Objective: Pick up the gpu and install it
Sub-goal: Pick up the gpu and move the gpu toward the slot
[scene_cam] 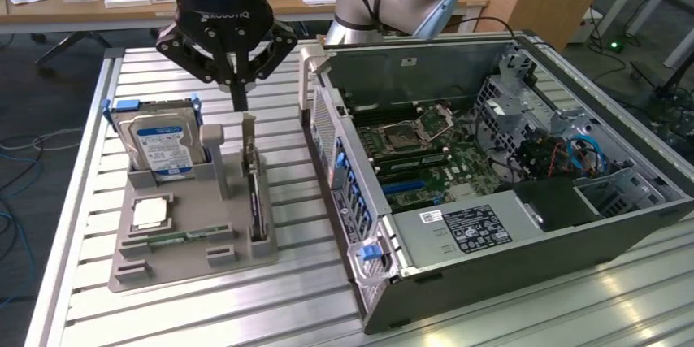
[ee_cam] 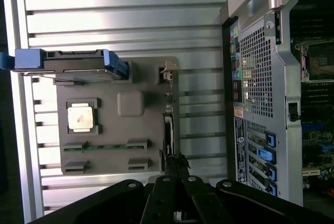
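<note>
The gpu (scene_cam: 257,201) stands on its long edge in a slot of the grey holder tray (scene_cam: 195,262), with its silver bracket at the far end pointing up. My gripper (scene_cam: 237,106) hangs well above the card, its fingers shut together and pointing down, with nothing between them. In the wrist view the gpu (ee_cam: 168,119) shows edge-on as a thin dark strip along the tray (ee_cam: 115,135), and my gripper (ee_cam: 175,160) sits over one end of it. The fingertips do not touch the card.
The tray also holds a hard drive (scene_cam: 162,148) in a blue caddy, a square processor (scene_cam: 149,215) and a memory stick (scene_cam: 179,239). An open computer case (scene_cam: 488,237) with its motherboard (scene_cam: 434,152) lies at the exterior view's right on the slatted aluminium table (scene_cam: 282,306).
</note>
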